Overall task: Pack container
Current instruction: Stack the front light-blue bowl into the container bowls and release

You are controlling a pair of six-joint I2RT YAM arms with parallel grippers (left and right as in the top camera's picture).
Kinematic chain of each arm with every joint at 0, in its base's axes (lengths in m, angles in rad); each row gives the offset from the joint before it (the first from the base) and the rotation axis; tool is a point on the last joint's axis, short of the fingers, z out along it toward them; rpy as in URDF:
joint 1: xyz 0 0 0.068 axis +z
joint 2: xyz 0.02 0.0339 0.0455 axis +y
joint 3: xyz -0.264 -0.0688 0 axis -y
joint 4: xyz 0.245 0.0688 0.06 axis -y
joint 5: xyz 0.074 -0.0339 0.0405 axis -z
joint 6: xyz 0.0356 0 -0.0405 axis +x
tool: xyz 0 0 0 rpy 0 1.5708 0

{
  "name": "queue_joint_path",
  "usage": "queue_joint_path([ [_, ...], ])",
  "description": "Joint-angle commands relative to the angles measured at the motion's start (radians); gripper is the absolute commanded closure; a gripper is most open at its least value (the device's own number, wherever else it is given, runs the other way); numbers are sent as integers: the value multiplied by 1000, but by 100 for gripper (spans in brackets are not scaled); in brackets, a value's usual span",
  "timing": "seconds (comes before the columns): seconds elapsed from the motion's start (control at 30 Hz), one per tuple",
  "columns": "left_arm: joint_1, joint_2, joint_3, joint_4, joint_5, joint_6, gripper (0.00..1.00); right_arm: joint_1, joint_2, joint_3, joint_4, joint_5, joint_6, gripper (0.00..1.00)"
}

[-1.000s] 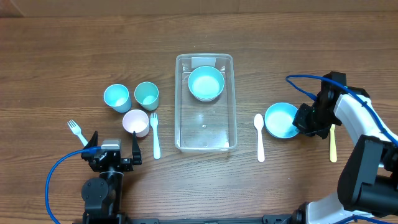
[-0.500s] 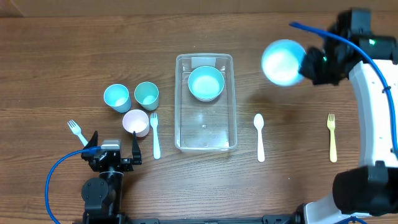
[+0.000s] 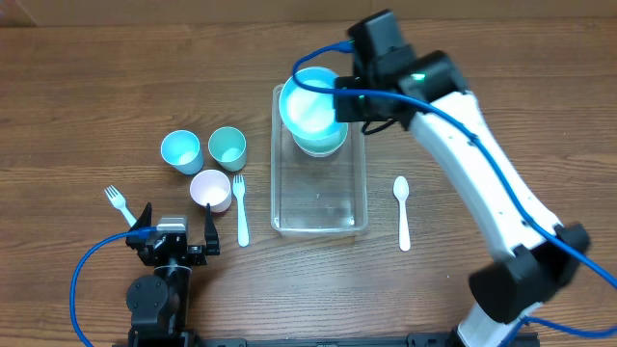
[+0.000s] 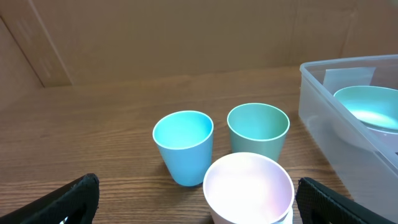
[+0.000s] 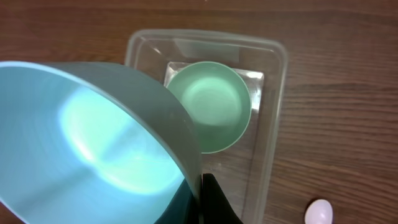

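My right gripper (image 3: 339,96), clamped on a blue bowl (image 3: 308,106), has swung it over the container (image 3: 319,210); nesting follows.

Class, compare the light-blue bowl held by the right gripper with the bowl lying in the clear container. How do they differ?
The held bowl hangs in the air, clamped at its rim by the right gripper; the bowl in the container rests upright on the container floor, untouched. From overhead the held bowl shows whole, while the bowl in the container is partly hidden beneath it. Both are round, pale blue-green and open side up.
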Motion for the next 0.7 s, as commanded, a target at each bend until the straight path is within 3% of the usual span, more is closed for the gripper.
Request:
queue_joint_path([
  [0.0,5,-8,-6,0,12,23,0,-2,66,15,10,79,35,96],
  [0.2,5,-8,-6,0,12,23,0,-3,199,15,71,90,34,93],
  [0.43,5,-8,-6,0,12,23,0,-3,216,15,94,107,34,92],
  [0.5,5,-8,-6,0,12,23,0,-3,216,15,94,117,32,87],
  [0.63,5,-8,-6,0,12,23,0,-27,145,90,26,197,30,67],
  [0.67,5,-8,-6,0,12,23,0,-45,112,119,-10,223,31,55],
])
